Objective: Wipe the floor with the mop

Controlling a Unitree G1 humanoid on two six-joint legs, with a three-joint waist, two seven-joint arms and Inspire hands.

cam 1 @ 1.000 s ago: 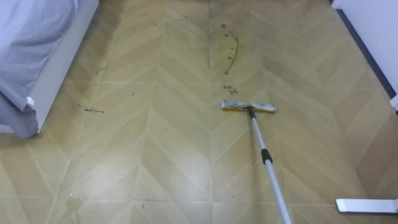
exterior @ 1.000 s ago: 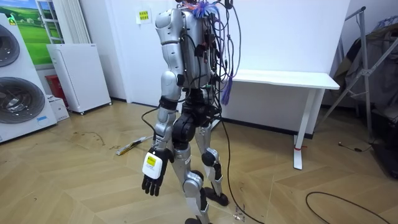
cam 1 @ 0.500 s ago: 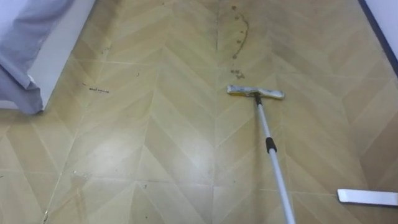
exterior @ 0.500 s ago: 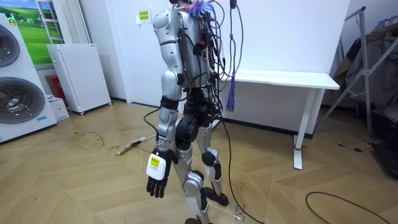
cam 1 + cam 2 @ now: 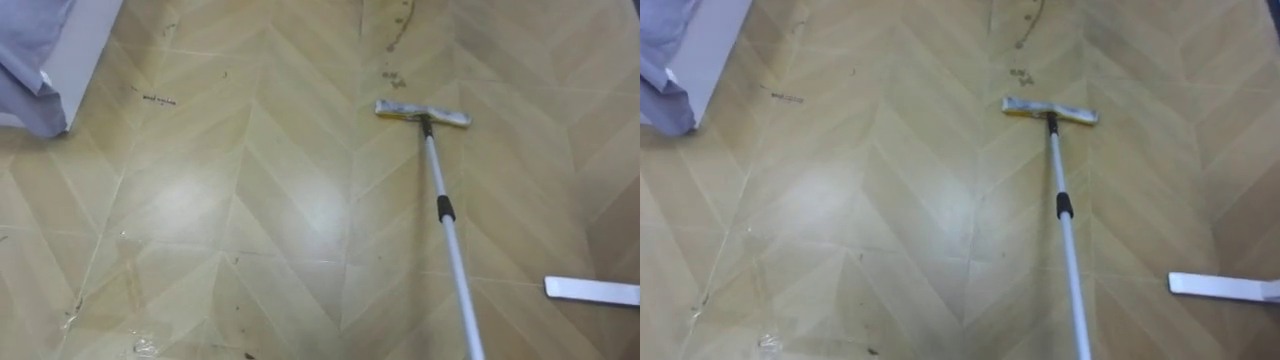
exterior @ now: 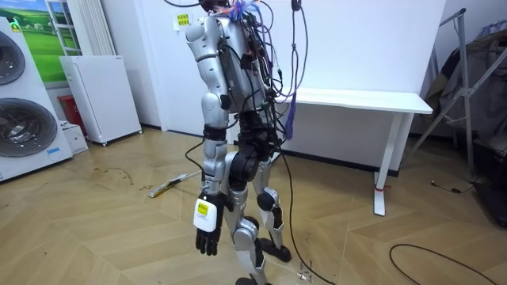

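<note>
The left robot hand [image 6: 207,233] is being held released, empty. The mop [image 5: 445,208] is being rested on the floor [image 5: 250,200], well ahead of it.

The mop pole [image 5: 447,240] leaves my view at 5 o'clock, its upper end cut off by the bottom edge. A white bar [image 5: 592,291] at 4 o'clock is clipped by the right edge. The grey cloth [image 5: 25,80] at 10 o'clock and the dark stain [image 5: 404,20] at 12 o'clock are also cut. In the room view the mop head [image 6: 169,187] is small but can be made out.

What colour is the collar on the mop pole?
Black collar; best in the left eye view.
</note>
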